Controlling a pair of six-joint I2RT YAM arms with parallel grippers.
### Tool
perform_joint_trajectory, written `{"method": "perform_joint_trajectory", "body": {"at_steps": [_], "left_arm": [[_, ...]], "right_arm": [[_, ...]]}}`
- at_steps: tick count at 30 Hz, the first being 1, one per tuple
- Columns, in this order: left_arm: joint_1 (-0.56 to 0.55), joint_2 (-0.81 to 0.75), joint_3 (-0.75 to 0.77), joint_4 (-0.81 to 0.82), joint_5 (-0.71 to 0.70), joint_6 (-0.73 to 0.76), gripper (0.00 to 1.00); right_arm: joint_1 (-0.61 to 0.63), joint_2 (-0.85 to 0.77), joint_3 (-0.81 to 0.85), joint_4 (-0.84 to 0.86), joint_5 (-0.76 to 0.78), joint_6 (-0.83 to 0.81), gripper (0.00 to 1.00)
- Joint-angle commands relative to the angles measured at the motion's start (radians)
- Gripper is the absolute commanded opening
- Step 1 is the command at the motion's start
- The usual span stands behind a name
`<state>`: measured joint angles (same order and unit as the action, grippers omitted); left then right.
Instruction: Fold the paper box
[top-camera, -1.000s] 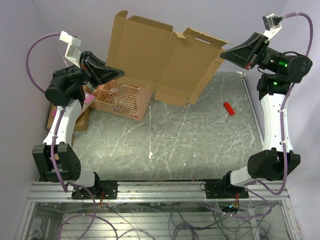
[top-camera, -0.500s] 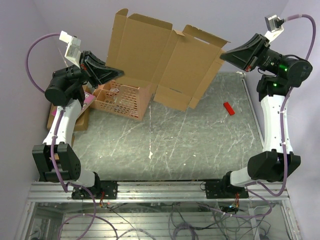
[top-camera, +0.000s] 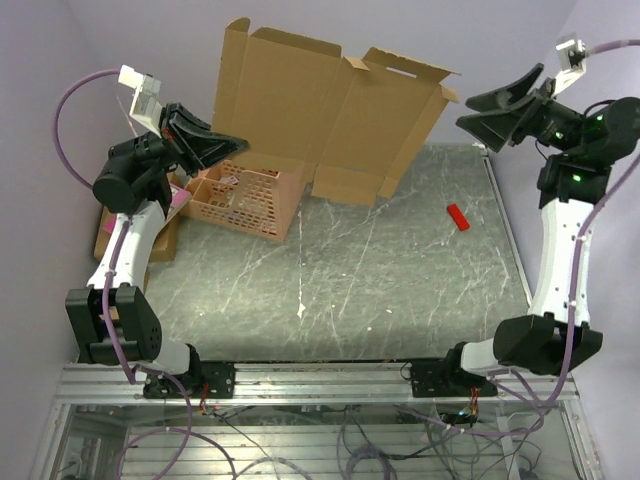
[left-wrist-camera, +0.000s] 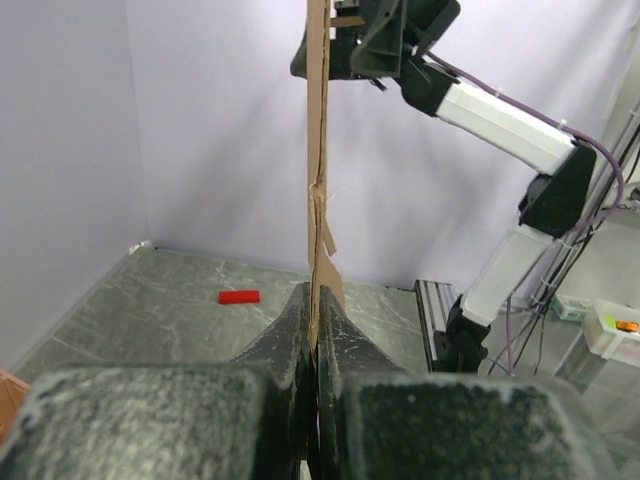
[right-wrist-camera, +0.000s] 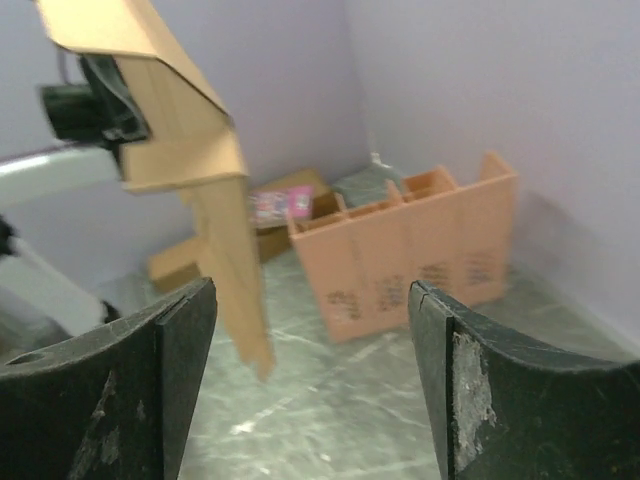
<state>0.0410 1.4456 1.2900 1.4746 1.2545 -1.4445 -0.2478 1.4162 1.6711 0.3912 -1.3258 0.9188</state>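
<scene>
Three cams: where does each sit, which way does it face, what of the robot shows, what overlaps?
Top external: above and behind the robot, looking down on the table; both arms show.
Left wrist: looks along the left gripper, shut on the paper box, toward the right arm.
Right wrist: looks past the open right gripper at the paper box and crate.
Shared: all three see the paper box.

Grey marbled table (top-camera: 350, 290): orange crate (top-camera: 245, 200) back-left, sm. red block (top-camera: 457, 217) right, cartons (top-camera: 165, 245) left edge.
</scene>
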Motion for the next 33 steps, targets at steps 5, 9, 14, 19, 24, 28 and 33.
{"method": "perform_joint_trajectory", "body": {"at_steps": [5,9,14,19,24,28,33], "left_arm": [[-0.021,-0.092,-0.088,-0.045,-0.139,0.285,0.07],[-0.045,-0.177,-0.1,-0.385,-0.235,0.566,0.07],[-0.133,-0.28,-0.045,-0.94,-0.49,0.883,0.07],[-0.141,-0.306,-0.054,-0.968,-0.513,0.695,0.07],[-0.141,-0.322,-0.145,-0.808,-0.439,0.461,0.07],[-0.142,-0.34,-0.19,-0.724,-0.41,0.346,0.07],[-0.144,-0.383,-0.175,-0.788,-0.391,0.359,0.07]], "right_arm": [[-0.087,-0.161,-0.047,-0.737,0.051,-1.03,0.84],[-0.087,-0.23,-0.185,-0.852,0.116,-1.294,0.87],[-0.079,-0.298,-0.339,-0.92,0.053,-1.573,0.91],[-0.061,-0.329,-0.376,-1.171,0.005,-2.071,0.95],[-0.046,-0.392,-0.459,-0.965,0.033,-2.028,0.97],[-0.037,-0.401,-0.533,-0.527,-0.022,-1.53,0.91],[-0.028,-0.333,-0.547,-0.204,-0.004,-1.123,0.8]]}}
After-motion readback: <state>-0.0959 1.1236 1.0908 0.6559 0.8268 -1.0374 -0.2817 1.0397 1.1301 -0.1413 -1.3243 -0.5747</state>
